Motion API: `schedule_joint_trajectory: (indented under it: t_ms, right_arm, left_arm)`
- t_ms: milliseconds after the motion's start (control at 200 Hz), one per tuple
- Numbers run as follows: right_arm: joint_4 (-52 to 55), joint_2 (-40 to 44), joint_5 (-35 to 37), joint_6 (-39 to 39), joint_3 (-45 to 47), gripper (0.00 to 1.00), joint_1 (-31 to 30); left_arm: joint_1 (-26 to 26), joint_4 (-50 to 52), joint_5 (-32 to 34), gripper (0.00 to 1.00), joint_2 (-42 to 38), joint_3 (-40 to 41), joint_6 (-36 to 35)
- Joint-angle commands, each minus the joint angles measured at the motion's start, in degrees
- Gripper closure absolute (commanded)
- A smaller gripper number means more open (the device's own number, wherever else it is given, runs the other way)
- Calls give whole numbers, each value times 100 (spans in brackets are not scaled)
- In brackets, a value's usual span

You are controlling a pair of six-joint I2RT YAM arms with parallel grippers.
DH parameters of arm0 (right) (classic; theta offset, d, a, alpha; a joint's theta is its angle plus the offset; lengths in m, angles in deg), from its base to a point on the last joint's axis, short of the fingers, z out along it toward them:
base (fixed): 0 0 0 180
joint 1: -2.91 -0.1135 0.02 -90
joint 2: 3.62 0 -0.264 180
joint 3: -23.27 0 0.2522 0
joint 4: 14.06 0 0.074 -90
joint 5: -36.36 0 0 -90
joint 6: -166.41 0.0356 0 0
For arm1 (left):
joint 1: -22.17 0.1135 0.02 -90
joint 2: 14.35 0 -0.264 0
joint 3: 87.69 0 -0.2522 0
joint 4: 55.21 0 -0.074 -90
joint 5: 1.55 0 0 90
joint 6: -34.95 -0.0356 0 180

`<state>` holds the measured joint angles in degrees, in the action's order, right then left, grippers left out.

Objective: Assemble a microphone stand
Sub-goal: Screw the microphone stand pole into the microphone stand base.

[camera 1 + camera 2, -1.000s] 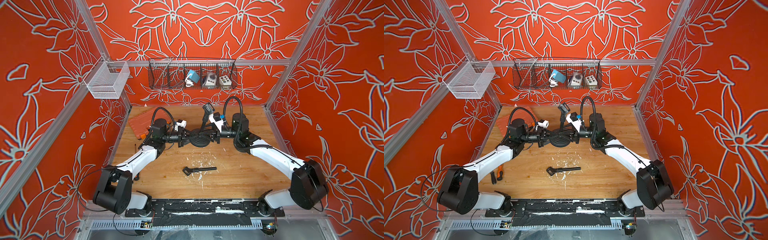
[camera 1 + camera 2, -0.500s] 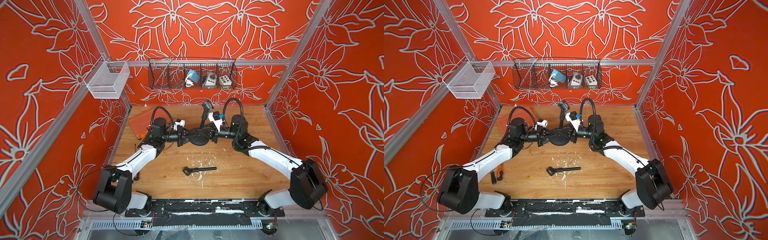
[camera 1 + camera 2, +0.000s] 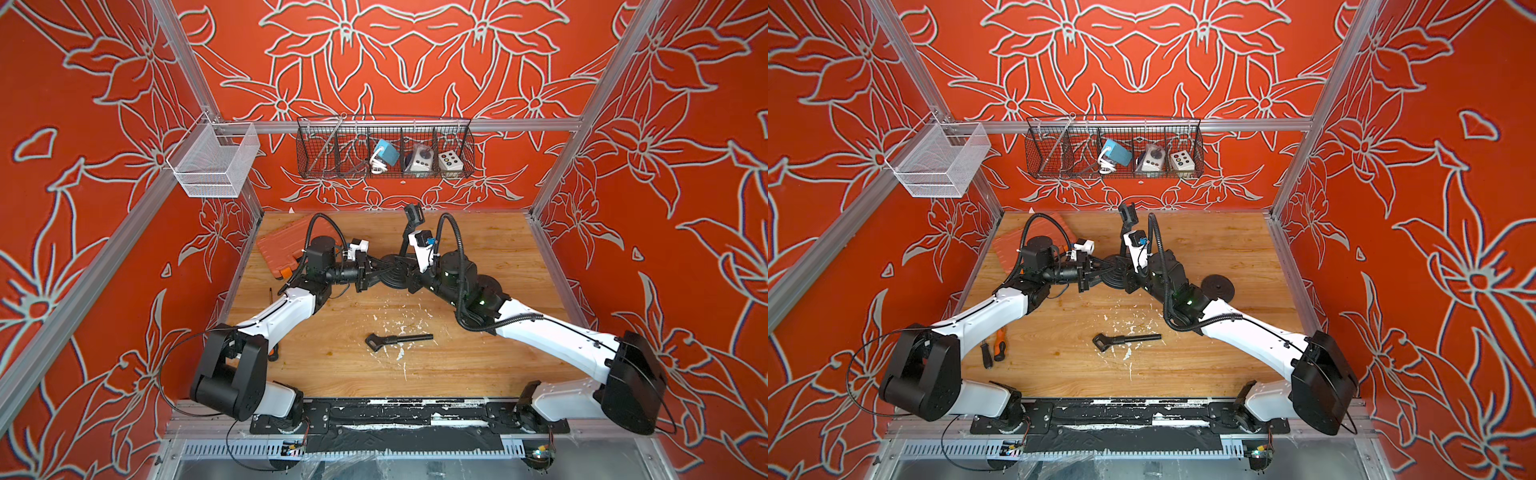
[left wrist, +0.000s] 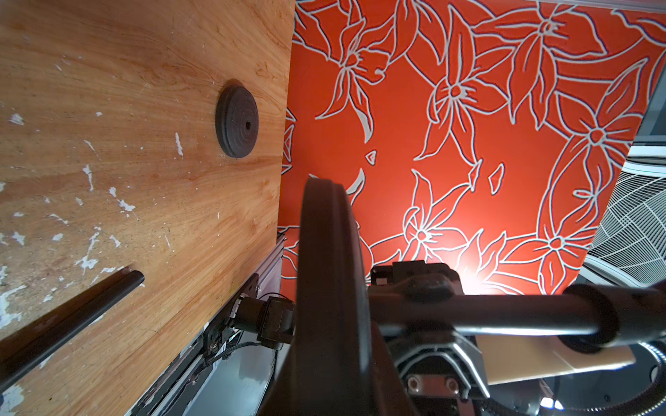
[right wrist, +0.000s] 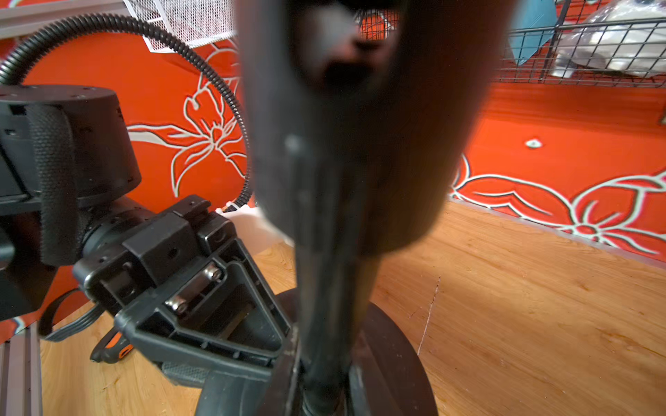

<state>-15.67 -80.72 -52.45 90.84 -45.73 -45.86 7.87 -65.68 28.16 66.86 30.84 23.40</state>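
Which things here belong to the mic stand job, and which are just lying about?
Job:
- round base
- upright pole
- loose rod
- second disc, probably

Lying about:
- orange case
- screwdrivers
- black wire basket
- white mesh basket

Setting: a robotics test cell, a lab enclosure rather than a home or shop.
Enclosure: an aluminium frame (image 3: 519, 124) carries orange wall panels (image 3: 395, 50) printed with white flower outlines, closing three sides.
Surface: a wooden worktop (image 3: 498, 249), flecked with white scuffs.
Machines: a left arm (image 3: 282, 316) and a right arm (image 3: 552, 336), white and black, mounted on a black base rail (image 3: 395, 419) at the front edge.
Storage: a black wire basket (image 3: 316, 158) and a white mesh basket (image 3: 208, 166) hang from the frame.
Tools: an orange tool case (image 3: 278, 245) and screwdrivers (image 3: 1000, 347) lie on the wood.
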Motion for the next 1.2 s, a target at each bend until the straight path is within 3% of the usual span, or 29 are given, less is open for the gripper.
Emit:
schedule_joint_trajectory:
  t_ms: [0,40,85,145,205,375,756,956,1196]
  right_arm:
    - [511,72,176,-523,22,86,371]
    - [484,155,-460,-683,34,65,472]
    - [451,267,-1109,-844,78,49,586]
    - [311,439,-1866,-966,204,36,791]
    - [101,589,-2616,-992,358,32,1066]
    - [-295,656,-4345,-1121,528,31,1742]
    - [290,-211,-6145,-2038,-375,41,1944]
    - [-309,-705,-6581,-1494,-655,47,1942]
    - [-1413,-1007,-6585,-723,-636,51,1867]
  left_arm:
    - [84,-770,-374,100,-123,-214,169]
    - [94,-768,-361,100,-114,-213,179]
    - [112,-778,-373,100,-98,-218,194]
    - [121,-796,-397,100,-92,-226,205]
    - [121,-787,-433,100,-107,-226,197]
    - [130,-499,-557,100,-258,-197,-45]
    - [124,-405,-939,100,-359,-140,-208]
    - [121,-331,-1028,100,-393,-143,-276]
    - [112,-142,-1024,100,-389,-163,-400]
